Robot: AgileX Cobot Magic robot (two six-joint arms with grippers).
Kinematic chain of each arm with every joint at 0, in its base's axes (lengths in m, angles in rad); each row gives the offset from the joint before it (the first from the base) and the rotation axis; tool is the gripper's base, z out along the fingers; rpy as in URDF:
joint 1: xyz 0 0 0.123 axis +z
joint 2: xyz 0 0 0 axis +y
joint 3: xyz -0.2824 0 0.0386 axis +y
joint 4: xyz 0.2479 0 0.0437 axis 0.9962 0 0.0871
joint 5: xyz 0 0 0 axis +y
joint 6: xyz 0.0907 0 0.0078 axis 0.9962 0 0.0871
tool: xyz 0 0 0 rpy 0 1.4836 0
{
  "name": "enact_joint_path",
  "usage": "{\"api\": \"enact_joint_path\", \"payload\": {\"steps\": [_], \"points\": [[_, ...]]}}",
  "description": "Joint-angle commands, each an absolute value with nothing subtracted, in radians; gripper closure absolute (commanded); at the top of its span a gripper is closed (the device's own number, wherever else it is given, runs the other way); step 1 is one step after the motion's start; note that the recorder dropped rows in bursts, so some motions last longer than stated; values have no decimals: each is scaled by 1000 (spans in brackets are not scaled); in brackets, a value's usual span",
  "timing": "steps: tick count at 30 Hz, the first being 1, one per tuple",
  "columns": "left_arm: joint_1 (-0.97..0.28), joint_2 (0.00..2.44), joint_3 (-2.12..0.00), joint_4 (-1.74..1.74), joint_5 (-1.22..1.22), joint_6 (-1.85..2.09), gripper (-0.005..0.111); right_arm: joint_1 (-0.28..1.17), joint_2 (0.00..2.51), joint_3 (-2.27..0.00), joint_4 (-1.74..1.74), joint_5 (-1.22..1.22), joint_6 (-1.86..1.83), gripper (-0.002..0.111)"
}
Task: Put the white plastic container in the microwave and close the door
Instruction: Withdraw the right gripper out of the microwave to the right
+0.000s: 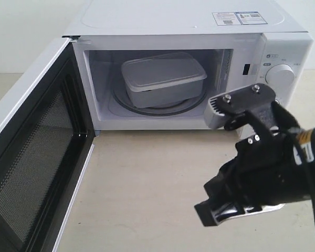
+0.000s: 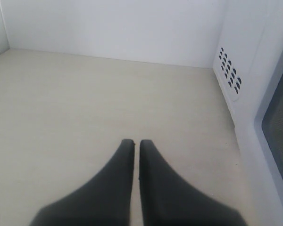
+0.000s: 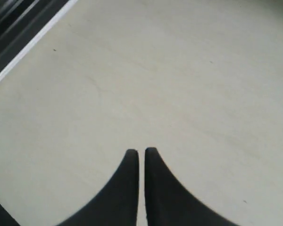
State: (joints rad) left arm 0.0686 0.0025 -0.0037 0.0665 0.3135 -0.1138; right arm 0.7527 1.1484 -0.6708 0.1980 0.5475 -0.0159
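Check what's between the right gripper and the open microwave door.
Only bare table lies between the right gripper and the door. This shows in the exterior and right wrist views.

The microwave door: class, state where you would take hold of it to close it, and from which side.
Take the door at its free edge, nearest the camera, coming from its outer face on the left. It stands swung wide, inner face showing, so leverage is probably greatest there.
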Motion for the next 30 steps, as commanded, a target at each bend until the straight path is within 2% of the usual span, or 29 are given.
{"api": "enact_joint_path", "payload": {"steps": [1,8,24,30], "points": [[68,0,0,67,311,-112,102,679,1140,-794,80,777,0,108],[68,0,0,67,311,-112,102,637,1138,-865,14,897,-11,108],[68,0,0,72,311,-112,102,637,1138,-852,14,826,-27,108],[68,0,0,245,211,-131,102,637,1138,-787,14,740,-32,108]]}}
